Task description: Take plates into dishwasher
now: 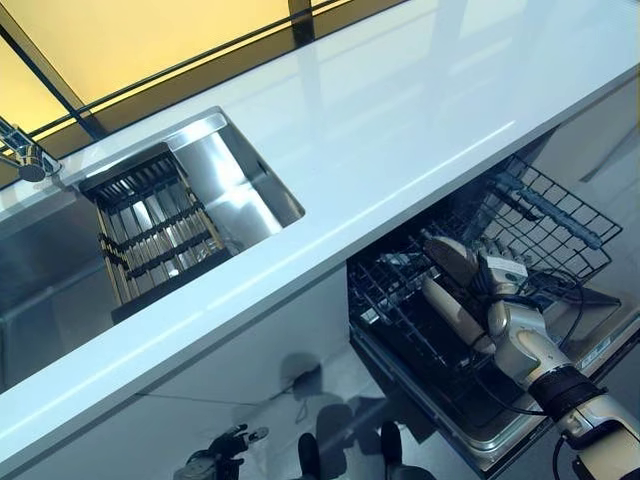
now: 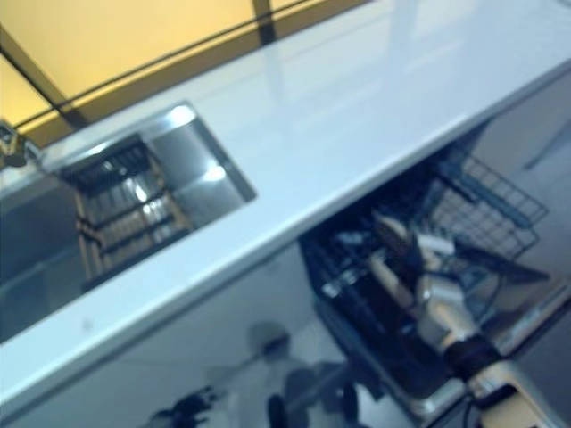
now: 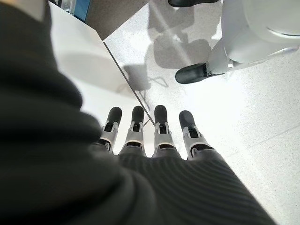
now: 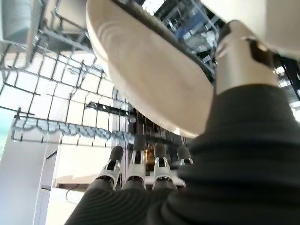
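Two beige plates (image 1: pixel 452 262) (image 1: pixel 455 312) stand on edge in the pulled-out lower rack (image 1: pixel 560 215) of the open dishwasher, at the lower right. My right hand (image 1: pixel 505 280) reaches into the rack right behind them. In the right wrist view one beige plate (image 4: pixel 150 79) fills the space above my straight fingers (image 4: pixel 136 164), and my thumb (image 4: pixel 236 51) rests by its rim. The fingers do not curl round it. My left hand (image 1: pixel 228 443) hangs low by the cabinet front, its fingers (image 3: pixel 159 131) straight and holding nothing.
A long white counter (image 1: pixel 400 120) runs across above the dishwasher. A steel sink (image 1: pixel 240 175) at the left holds a dark dish rack (image 1: pixel 155 235), with a faucet (image 1: pixel 25 155) at the far left. The dishwasher door (image 1: pixel 480 430) lies open under my right arm.
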Motion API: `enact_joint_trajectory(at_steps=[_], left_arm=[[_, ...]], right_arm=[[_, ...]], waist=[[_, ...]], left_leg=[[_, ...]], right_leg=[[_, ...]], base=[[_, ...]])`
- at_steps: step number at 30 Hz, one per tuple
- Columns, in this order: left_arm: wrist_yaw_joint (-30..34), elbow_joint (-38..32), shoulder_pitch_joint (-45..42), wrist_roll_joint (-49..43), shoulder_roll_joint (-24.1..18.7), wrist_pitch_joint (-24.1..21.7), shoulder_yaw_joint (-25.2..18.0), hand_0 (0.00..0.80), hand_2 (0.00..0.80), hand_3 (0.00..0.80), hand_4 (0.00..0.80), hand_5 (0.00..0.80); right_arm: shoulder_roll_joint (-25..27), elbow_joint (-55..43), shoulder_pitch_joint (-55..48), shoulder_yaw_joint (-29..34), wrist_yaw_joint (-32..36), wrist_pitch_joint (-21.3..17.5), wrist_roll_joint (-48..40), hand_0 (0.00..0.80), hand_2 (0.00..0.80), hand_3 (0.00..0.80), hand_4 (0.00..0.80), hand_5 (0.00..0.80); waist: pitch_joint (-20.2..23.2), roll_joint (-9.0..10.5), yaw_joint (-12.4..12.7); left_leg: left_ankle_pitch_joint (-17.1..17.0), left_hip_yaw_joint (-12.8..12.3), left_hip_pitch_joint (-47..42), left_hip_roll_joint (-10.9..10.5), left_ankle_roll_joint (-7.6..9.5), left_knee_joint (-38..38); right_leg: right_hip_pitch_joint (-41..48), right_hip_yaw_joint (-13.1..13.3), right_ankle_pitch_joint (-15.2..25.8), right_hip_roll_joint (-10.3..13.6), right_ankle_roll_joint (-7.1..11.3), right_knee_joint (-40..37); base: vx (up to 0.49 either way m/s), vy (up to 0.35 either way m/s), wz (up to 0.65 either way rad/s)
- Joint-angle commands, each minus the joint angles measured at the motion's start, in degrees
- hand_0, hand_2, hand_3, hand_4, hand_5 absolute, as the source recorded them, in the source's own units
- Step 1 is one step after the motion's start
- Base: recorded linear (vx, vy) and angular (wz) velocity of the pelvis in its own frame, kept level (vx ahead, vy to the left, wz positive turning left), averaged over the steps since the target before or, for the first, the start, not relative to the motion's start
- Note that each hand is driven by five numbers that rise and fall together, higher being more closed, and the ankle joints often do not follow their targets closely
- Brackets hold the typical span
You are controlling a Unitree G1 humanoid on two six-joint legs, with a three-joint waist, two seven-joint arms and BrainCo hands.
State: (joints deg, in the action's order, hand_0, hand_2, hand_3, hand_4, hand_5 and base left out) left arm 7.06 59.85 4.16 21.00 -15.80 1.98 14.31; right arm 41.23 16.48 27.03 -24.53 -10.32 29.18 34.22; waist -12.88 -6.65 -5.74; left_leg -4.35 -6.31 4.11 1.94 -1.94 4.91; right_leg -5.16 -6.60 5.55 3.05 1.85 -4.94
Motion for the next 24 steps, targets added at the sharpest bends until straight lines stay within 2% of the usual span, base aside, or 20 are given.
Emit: enact_joint_trajectory(at_steps=[1, 12, 16, 20, 24], left_arm=[[-1.2, 3.9, 1.1, -1.0, 0.0, -1.1, -1.8, 0.0, 0.0, 0.0, 0.0, 0.0], [-1.9, 4.6, -1.1, -2.6, -0.5, -1.9, -4.2, 0.0, 0.0, 0.0, 0.0, 0.0], [-1.8, 4.7, -2.2, -3.1, -1.0, -1.9, -5.2, 0.0, 0.0, 0.0, 0.0, 0.0], [-1.5, 5.5, -2.8, -3.7, -1.2, -2.4, -6.1, 0.0, 0.0, 0.0, 0.0, 0.0], [-1.3, 6.7, -2.9, -4.2, -1.3, -2.9, -6.5, 0.0, 0.0, 0.0, 0.0, 0.0]], right_arm=[[2.1, -5.0, 0.9, 3.3, 1.6, 1.5, 2.1, 0.0, 0.0, 0.0, 0.0, 0.0], [8.9, -16.5, 0.1, 13.1, 9.1, 3.9, 7.2, 0.0, 0.0, 0.0, 0.0, 0.0], [13.2, -20.2, -1.3, 17.5, 11.8, 3.2, 7.4, 0.0, 0.0, 0.0, 0.0, 0.0], [16.6, -21.1, -3.3, 21.5, 12.2, 2.1, 6.2, 0.0, 0.0, 0.0, 0.0, 0.0], [18.6, -19.2, -3.9, 23.5, 11.8, 3.0, 5.6, 0.0, 0.0, 0.0, 0.0, 0.0]], waist=[[0.9, 2.13, -0.6], [2.1, 4.93, -1.6], [3.1, 5.88, -2.0], [4.1, 6.51, -2.6], [5.1, 7.12, -2.8]], left_leg=[[3.7, -3.0, -0.2, -1.3, 1.58, 0.1], [4.6, -4.2, -2.3, -0.6, 1.52, 0.1], [5.1, -4.9, -3.4, -0.3, 1.53, 0.1], [5.4, -5.6, -4.4, -0.1, 1.45, 0.1], [5.7, -6.3, -5.3, 0.1, 1.38, 0.1]], right_leg=[[0.9, 1.4, -3.9, -1.8, 1.63, 0.5], [2.8, 2.1, -3.9, -2.4, 1.84, 0.3], [3.8, 2.4, -4.1, -2.7, 2.07, 0.2], [4.9, 2.6, -4.3, -2.8, 2.21, -0.1], [5.6, 2.5, -4.7, -3.0, 2.28, -0.1]], base=[[0.0, 0.0, 0.0], [0.025, -0.017, -0.06], [0.037, -0.012, -0.09], [0.031, -0.003, -0.1], [0.005, -0.001, -0.03]])
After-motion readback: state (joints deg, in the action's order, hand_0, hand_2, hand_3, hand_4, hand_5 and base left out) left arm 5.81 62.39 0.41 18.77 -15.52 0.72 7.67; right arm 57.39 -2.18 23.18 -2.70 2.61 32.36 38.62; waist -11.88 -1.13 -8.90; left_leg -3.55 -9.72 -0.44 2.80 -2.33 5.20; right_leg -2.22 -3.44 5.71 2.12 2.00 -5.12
